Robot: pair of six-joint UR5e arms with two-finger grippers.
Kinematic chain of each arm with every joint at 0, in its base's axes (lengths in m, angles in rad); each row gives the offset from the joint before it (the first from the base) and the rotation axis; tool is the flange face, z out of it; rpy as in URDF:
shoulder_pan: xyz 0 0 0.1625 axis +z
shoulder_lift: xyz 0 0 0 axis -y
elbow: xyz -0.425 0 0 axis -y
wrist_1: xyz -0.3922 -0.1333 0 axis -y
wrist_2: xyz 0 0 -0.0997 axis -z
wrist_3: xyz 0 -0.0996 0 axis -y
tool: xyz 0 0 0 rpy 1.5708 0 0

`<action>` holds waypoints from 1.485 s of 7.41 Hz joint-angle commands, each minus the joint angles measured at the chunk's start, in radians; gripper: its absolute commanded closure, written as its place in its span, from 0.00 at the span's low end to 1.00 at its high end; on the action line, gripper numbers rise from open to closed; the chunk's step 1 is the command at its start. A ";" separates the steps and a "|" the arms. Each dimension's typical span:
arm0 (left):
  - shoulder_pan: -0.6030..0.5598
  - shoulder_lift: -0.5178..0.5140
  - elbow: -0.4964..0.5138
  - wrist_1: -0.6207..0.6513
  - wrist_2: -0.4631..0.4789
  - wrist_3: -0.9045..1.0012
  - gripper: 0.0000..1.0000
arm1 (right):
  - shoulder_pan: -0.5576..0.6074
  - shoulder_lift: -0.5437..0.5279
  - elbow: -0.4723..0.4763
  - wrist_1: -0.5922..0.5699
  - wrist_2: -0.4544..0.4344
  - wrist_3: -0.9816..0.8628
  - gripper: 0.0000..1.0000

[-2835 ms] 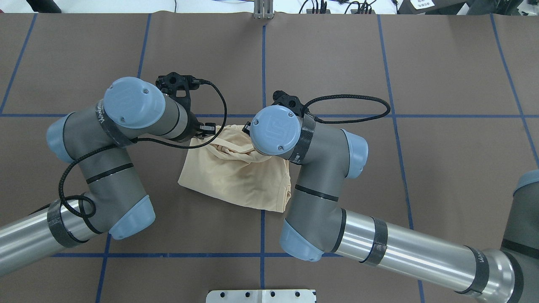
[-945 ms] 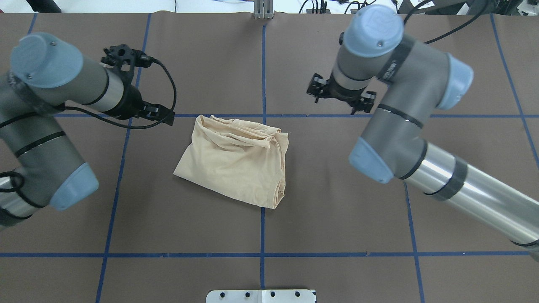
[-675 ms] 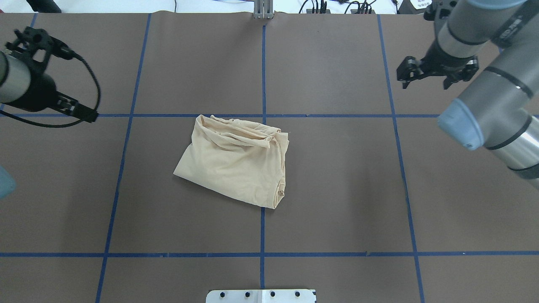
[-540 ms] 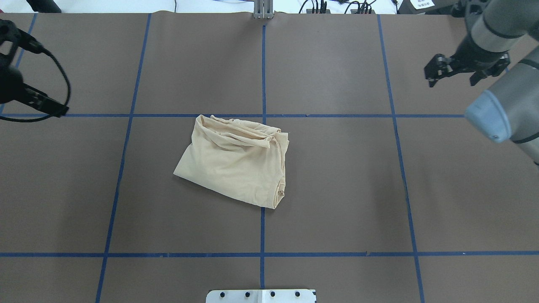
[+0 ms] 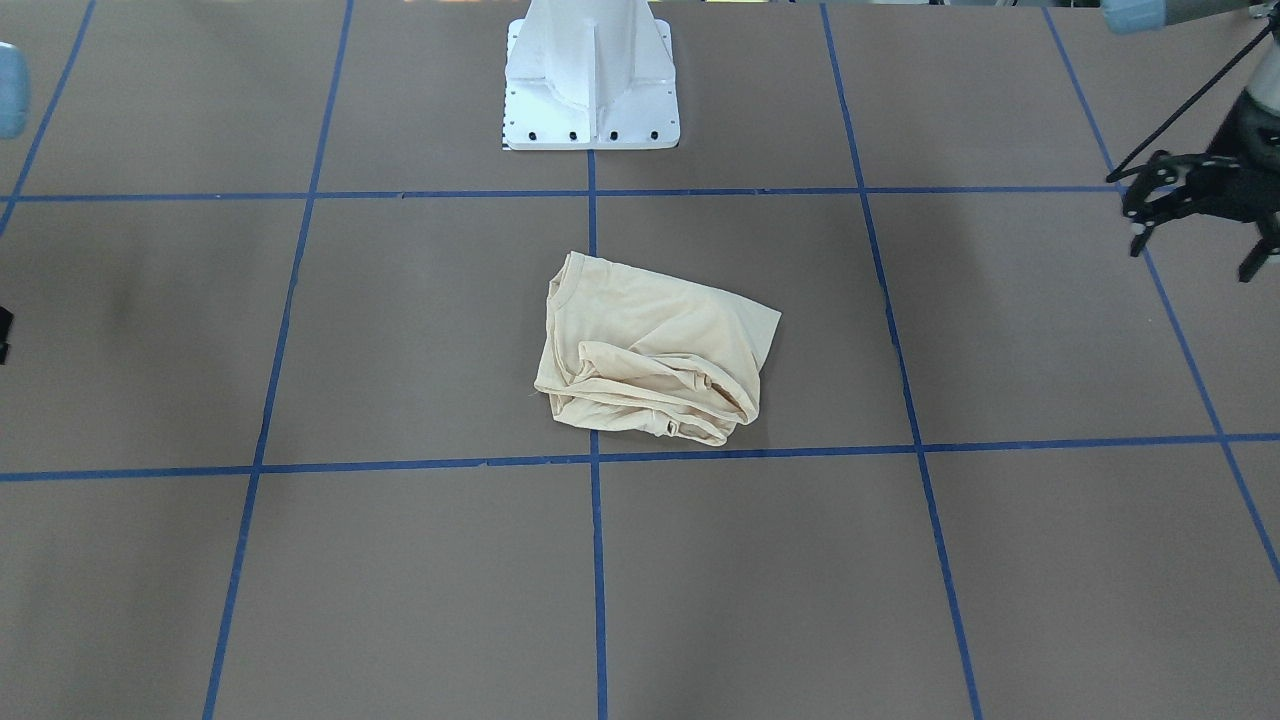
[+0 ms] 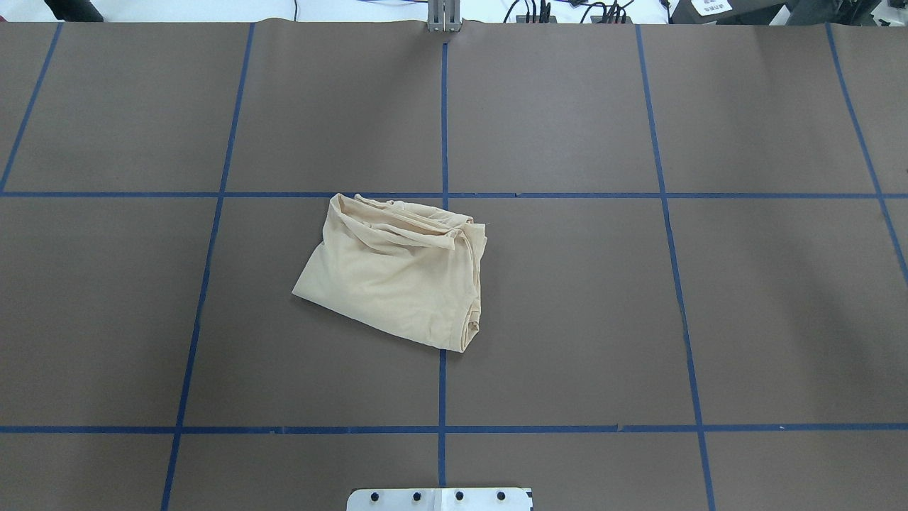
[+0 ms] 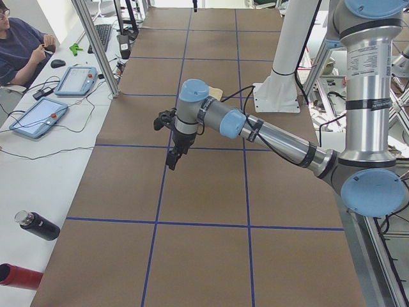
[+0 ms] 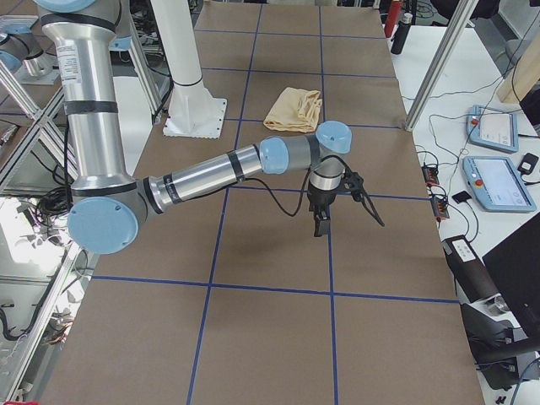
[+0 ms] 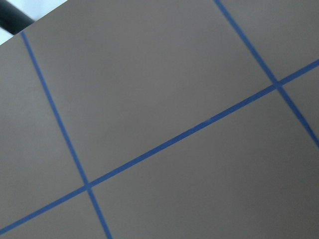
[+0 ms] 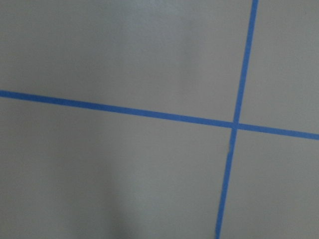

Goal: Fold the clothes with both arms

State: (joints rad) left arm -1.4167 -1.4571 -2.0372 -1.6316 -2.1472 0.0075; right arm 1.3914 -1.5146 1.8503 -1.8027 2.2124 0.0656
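Both arms had cleared the overhead view since the frame half a second earlier, when their grippers were at its left and right margins; the shirt had not shifted.

Shirt: lay folded into a compact, skewed bundle on the brown table, about midway between the left and right ends and well apart from every edge and corner. It straddled the centre line of the blue tape grid. Loose gathered folds ran along its side away from the robot. Plain folded cloth edges showed at the corner nearest the white pedestal base. No print was visible on the upper face. Nothing touched it.

Left arm: stretched out over the left end of the table, left gripper pointing down, above the surface and not touching it. Only partly in the front-facing view at its right margin; the fingers were spread.

Right arm: stretched over the right end, right gripper pointing down, clear of the surface. Its fingers were spread too.

Both wrist cameras showed only bare table cover and crossing tape lines, except that the left one also caught the table's edge and a dark object beyond it.

An operator sat beyond the table's far edge.
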 commanded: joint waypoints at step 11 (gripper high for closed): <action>-0.127 0.136 0.131 -0.021 -0.240 0.081 0.00 | 0.049 -0.179 0.007 0.138 0.064 0.005 0.00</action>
State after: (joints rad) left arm -1.5733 -1.3117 -1.9034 -1.6513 -2.3880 0.1752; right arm 1.4404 -1.6884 1.8564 -1.6644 2.2751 0.0705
